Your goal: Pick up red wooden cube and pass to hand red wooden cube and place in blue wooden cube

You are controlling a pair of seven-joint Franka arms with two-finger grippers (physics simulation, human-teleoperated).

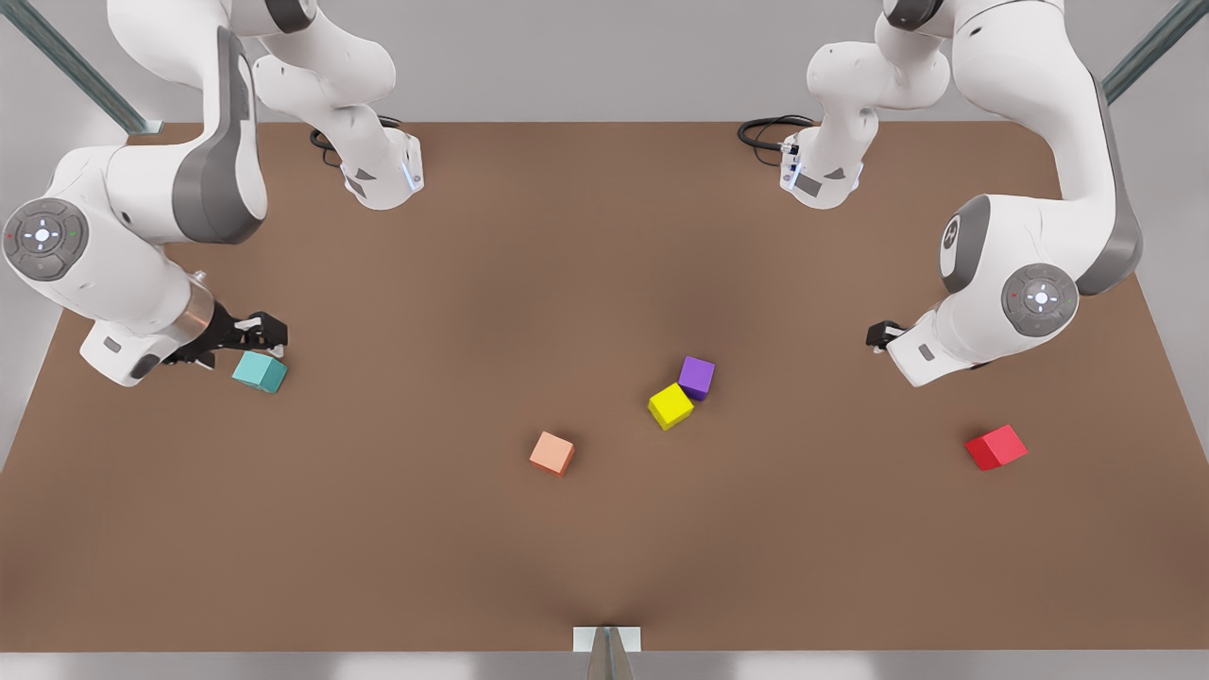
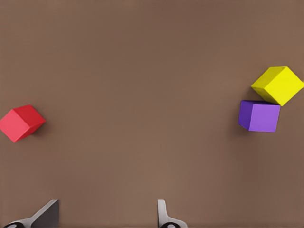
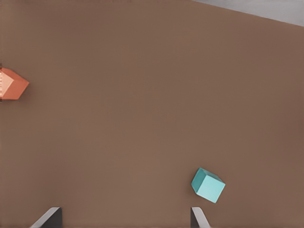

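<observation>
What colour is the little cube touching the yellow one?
Purple: the purple cube sits against the yellow cube, clearest in the left wrist view.

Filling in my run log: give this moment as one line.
left gripper: open, empty, short of red cube | right gripper: open, empty, near teal cube | red cube: on table, ungrasped

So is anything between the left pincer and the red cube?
Nothing visible: bare table separates the left pincer from the red wooden cube; the purple cube and yellow cube sit well aside.
</observation>
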